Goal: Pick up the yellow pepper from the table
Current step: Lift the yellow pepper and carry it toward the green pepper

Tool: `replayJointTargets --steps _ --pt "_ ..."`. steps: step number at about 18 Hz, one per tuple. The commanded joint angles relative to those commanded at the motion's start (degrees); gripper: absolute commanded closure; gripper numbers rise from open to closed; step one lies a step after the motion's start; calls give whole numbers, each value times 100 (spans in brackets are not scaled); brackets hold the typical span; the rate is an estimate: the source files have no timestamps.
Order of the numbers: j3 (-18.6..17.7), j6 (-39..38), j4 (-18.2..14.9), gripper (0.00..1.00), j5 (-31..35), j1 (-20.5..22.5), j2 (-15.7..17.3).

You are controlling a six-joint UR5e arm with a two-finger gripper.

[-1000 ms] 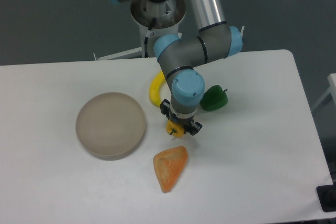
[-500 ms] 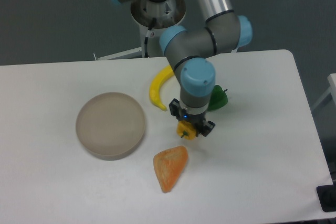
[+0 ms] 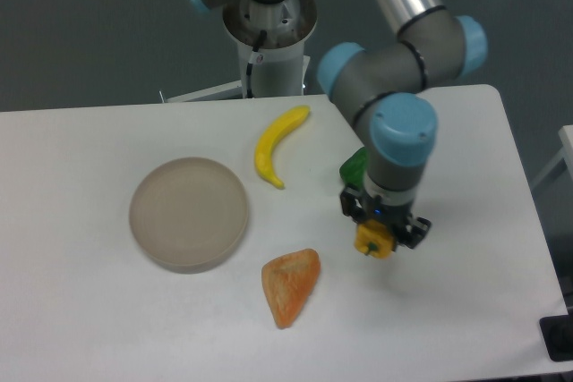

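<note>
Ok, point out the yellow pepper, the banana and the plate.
yellow pepper (image 3: 373, 243), fixed camera view, on its yellow body showing below the pincer.
banana (image 3: 272, 142), fixed camera view, on the middle of its curve.
plate (image 3: 146, 249), fixed camera view, on its lower left rim.

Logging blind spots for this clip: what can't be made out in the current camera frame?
- Small yellow-orange bell pepper: partly covered by the gripper; its lift height is unclear.
- Green bell pepper: largely hidden behind the grey-and-blue arm wrist.
- Jaws: contact with the pepper too small to judge.
</note>
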Motion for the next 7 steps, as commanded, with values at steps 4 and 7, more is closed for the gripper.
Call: replayJointTargets --steps 4,7 --pt "-17 667 -18 89 141 0 26" --pt "-26 853 -26 89 149 17 53"
